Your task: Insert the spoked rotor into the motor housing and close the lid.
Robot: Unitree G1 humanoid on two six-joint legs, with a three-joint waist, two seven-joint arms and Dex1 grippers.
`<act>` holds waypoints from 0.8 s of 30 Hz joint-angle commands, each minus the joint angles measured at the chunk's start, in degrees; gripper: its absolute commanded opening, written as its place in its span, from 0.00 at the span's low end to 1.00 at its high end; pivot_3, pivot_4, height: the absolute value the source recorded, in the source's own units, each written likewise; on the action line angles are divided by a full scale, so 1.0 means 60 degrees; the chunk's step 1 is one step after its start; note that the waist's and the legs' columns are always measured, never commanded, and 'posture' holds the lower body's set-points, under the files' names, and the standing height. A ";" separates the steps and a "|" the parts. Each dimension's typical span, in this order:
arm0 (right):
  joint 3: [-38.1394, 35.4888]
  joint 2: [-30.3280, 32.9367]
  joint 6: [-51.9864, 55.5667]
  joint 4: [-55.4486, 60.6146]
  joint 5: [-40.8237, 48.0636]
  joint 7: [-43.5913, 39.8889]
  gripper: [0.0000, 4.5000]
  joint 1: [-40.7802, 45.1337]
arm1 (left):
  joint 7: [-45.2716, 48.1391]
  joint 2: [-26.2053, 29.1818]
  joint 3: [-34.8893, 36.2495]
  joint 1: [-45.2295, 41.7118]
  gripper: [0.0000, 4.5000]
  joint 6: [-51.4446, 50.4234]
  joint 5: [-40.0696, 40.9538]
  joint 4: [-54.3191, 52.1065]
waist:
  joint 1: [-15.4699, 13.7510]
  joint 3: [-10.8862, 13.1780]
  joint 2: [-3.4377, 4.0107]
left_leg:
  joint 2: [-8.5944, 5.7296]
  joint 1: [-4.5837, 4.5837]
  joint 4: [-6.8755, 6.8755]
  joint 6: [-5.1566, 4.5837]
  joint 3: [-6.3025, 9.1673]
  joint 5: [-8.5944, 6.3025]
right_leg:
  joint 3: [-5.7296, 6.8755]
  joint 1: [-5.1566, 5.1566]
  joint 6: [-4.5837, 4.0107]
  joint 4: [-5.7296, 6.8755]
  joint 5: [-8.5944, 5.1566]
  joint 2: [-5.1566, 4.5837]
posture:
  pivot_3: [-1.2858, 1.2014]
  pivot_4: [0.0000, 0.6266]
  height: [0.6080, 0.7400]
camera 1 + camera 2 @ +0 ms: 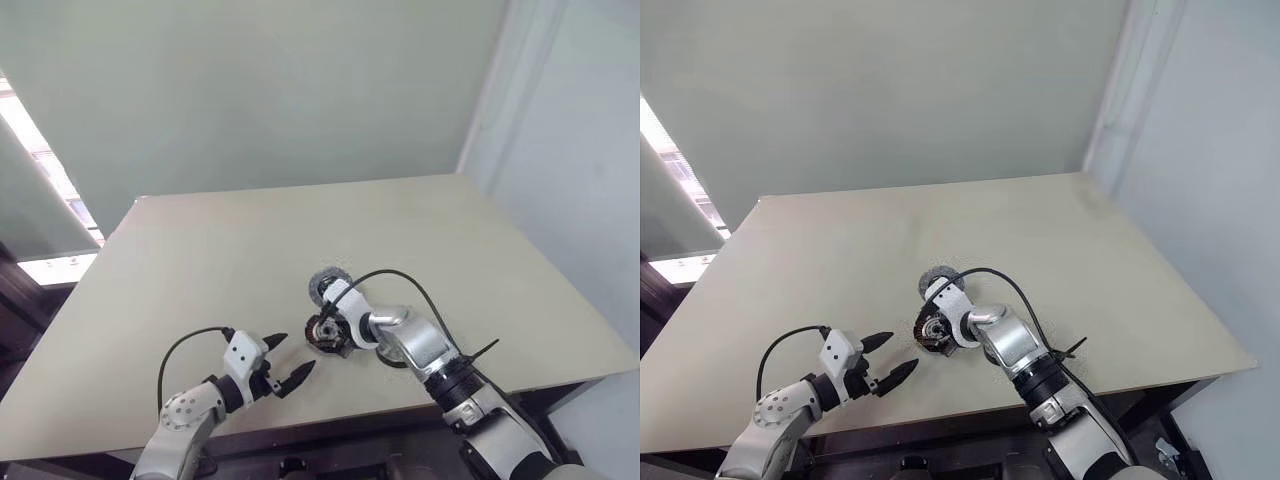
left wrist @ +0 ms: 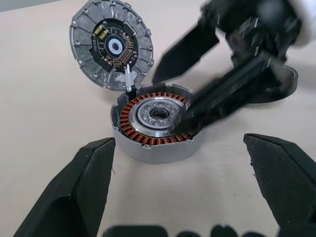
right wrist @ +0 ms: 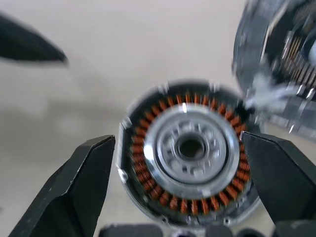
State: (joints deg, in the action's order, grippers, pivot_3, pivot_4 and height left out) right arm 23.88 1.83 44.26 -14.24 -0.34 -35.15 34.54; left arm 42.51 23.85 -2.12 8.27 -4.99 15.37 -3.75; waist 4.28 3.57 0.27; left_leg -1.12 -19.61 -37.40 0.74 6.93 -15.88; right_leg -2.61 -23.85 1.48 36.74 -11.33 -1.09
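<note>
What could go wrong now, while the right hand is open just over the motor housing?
1. The open right hand hangs close over the motor housing, with a finger on either side. A finger could scrape the exposed copper windings.
2. The lid lies open beside the housing, apparently joined to it by a small silver tab. A bump from the hand might swing the lid or strain that tab.

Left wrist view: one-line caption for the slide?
Open right gripper poised over the motor housing, lid swung open behind it.

head stereo pair high over the table [image 1: 200, 250], both wrist cameras close on the motor housing [image 2: 157, 123]
</note>
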 commanded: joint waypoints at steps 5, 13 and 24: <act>-0.0075 -0.0111 -0.0311 0.0290 0.0119 0.0149 0.46 -0.0152 | 0.0034 0.0043 0.0037 -0.0160 1.00 0.0107 0.0017 -0.0214 | -0.0001 0.0000 -0.0001 | 0.0000 0.0000 -0.0001 0.0000 -0.0001 0.0000 | 0.0000 0.0001 0.0000 0.0000 0.0000 0.0000 | 0.52 0.00 1.00; 0.0202 -0.0415 -0.1581 -0.0944 -0.0372 0.0766 0.00 -0.0179 | 0.0012 0.0172 0.0172 -0.0057 1.00 0.0071 0.0058 -0.0294 | 0.0004 0.0000 -0.0001 | 0.0004 0.0001 0.0003 0.0000 -0.0003 0.0000 | -0.0001 -0.0002 -0.0001 0.0000 -0.0001 0.0004 | 0.52 0.00 1.00; -0.0241 -0.0277 -0.1645 -0.0729 -0.0161 0.0611 0.00 -0.0245 | -0.0120 0.0133 0.0205 0.0016 1.00 0.0079 0.0053 -0.0384 | -0.0001 -0.0001 -0.0002 | 0.0003 0.0003 0.0000 0.0000 -0.0002 0.0001 | -0.0004 0.0001 -0.0001 0.0002 -0.0001 0.0005 | 0.52 0.00 1.00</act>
State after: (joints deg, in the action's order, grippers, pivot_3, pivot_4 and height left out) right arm 24.54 0.03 33.78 -22.29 -2.57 -31.35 32.43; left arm 42.10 24.48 -1.76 8.76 -5.08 15.41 -3.85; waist 4.28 3.56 0.26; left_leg -1.11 -19.59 -37.40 0.75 6.92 -15.88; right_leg -2.64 -23.84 1.47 36.75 -11.34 -1.06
